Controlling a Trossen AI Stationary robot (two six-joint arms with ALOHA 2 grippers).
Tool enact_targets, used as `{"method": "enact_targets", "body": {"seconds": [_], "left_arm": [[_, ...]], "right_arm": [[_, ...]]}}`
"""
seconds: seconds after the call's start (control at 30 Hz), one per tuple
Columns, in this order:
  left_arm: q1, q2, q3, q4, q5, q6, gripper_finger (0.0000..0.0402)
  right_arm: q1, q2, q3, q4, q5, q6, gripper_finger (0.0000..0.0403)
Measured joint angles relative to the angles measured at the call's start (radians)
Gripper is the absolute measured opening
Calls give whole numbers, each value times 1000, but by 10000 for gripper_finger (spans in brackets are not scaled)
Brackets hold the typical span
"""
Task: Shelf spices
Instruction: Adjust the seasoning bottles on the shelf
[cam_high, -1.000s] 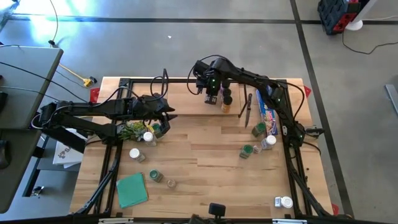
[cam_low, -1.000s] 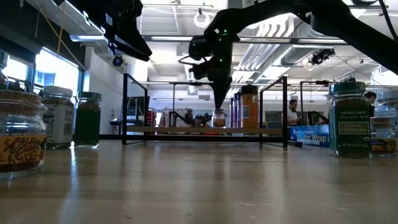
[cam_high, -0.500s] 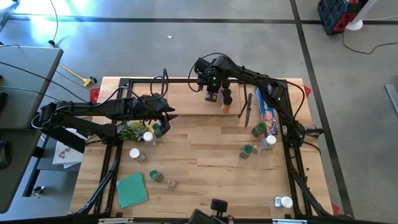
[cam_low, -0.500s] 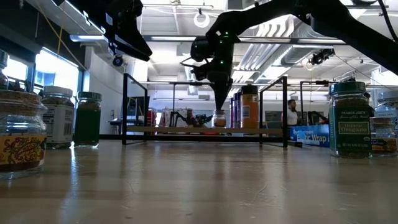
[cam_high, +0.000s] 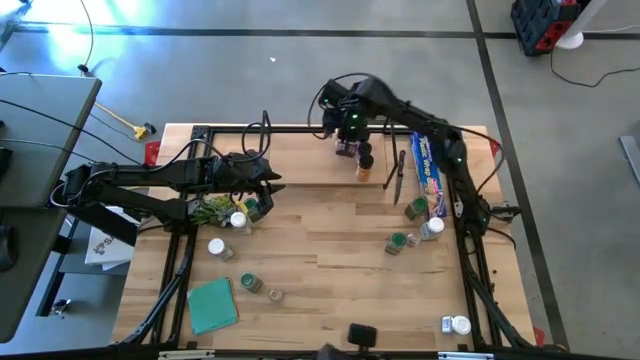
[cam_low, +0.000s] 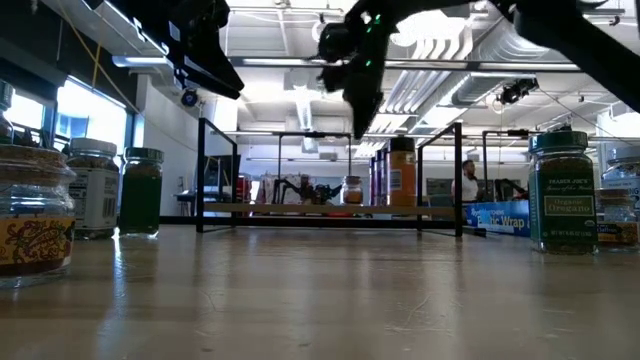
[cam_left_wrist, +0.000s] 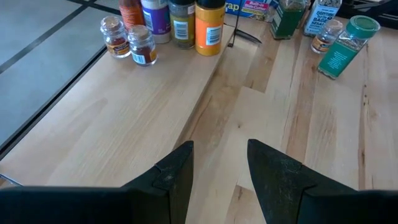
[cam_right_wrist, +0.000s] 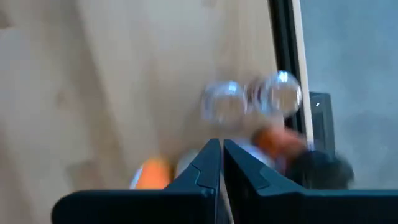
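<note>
The right gripper (cam_low: 361, 128), fingers pressed together and empty, hangs above the light wooden shelf (cam_low: 300, 209) with its clear-bodied spice jars (cam_left_wrist: 138, 45). The left gripper (cam_left_wrist: 219, 163), part-open and seemingly empty, hovers over the table's left side.

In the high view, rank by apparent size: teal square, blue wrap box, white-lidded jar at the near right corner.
1. Teal square, largest.
2. Blue wrap box, long but narrow, clearly less area.
3. White-lidded jar, smallest by far.

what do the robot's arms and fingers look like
Both arms are dark, jointed, with thin black cables looping alongside. The right arm shows small green lights near its wrist. The left gripper has two flat, tapering black fingers; the right gripper has similar ones.
</note>
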Motion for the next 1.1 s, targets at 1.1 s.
{"method": "enact_targets", "body": {"seconds": [1.1], "left_arm": [[-9,0,0,-1,1,27,145]], "right_arm": [[-116,-139,-268,100,28,127,12]]}}
